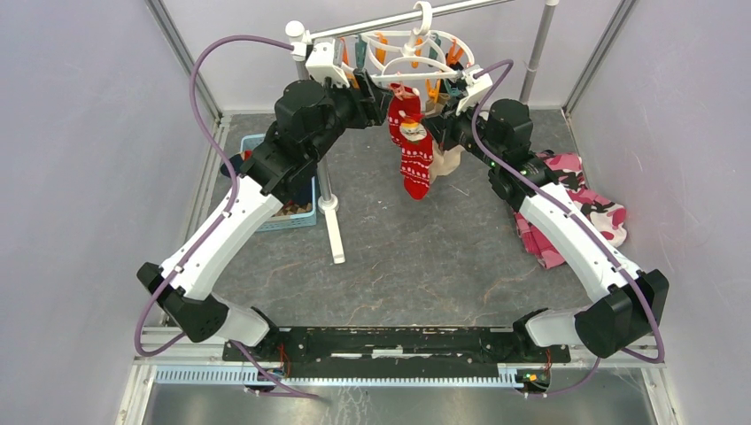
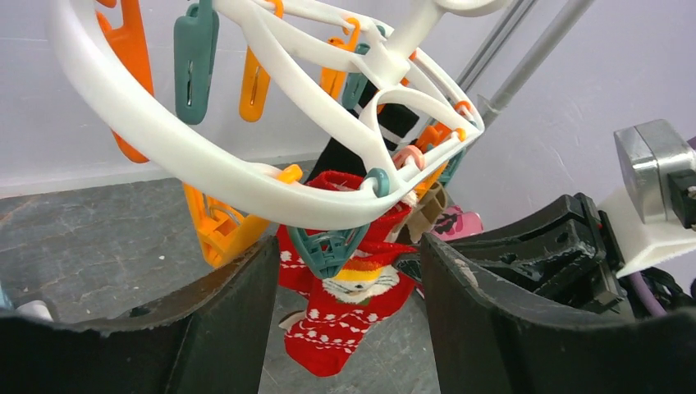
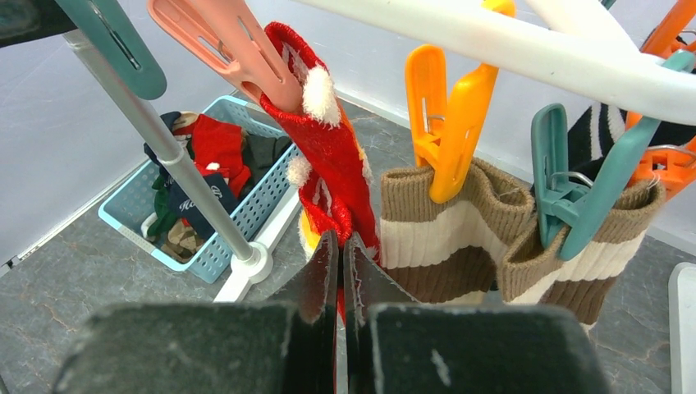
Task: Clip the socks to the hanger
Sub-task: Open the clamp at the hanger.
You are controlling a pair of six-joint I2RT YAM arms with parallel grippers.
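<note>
Mid-clip, by the look of it, on the red sock [image 3: 328,156]. Already nipped at the cuff by a pink clip [image 3: 230,41] on the hanger [image 1: 416,81], hooked over the rack [image 3: 164,139] toward the far edge of the table. Seems due a second bite from the teal clip [image 2: 328,246] under the front of the ring.

To do it well:
- Keep the right hand [image 3: 341,242] clenched, apparently with a fold of red fabric pinched between its tips, and raise that fold level with the clip's mouth.
- Bring the left hand [image 2: 346,254] squarely onto the clip's upper tails, never the mouth. At present spread wide, with the teal clip between the fingers and no visible contact.
- Squeeze fully, feed the fabric in deep, then ease off slowly.
- Avoid any sideways shove: the ring is likely to swing and tilt.

Cannot tell about any bite of the teal clip on the sock already.

Also on the ring: two tan striped socks [image 3: 435,238], clipped, one of them under an orange clip [image 3: 443,123].

Toward the left edge of the table: a blue basket [image 3: 213,246], holding a loose heap of socks, red and dark ones among them, not yet hung.
</note>
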